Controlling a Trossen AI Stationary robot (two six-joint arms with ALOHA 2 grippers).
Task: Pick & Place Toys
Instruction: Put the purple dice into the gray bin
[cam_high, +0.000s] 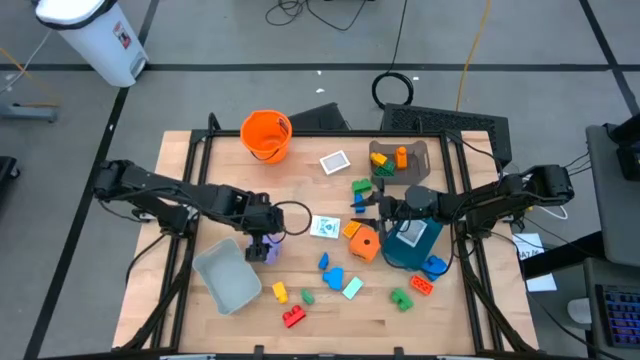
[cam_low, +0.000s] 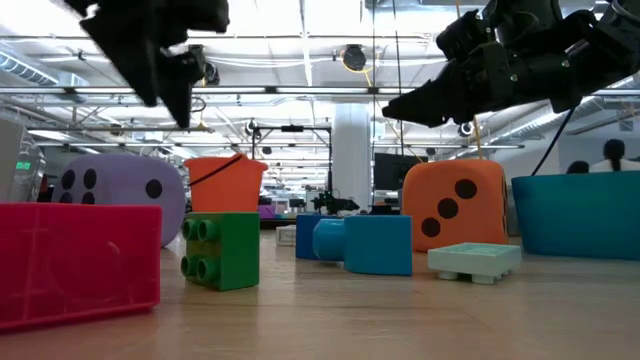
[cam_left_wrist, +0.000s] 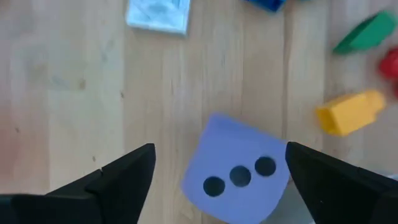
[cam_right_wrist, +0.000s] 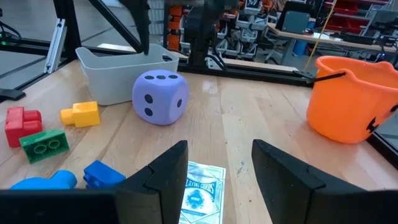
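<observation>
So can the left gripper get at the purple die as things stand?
Probably yes: the left gripper is open, directly above the purple die, fingers either side, nothing between; the grey bin sits close beside.

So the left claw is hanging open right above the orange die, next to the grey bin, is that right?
Not quite: the die under the open left claw is purple, not orange, as the left wrist view shows. It does sit next to the grey bin.

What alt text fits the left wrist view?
Left end effector, fingers open, poised over a purple die on the wooden table. A yellow block and a white card lie beyond.
</observation>
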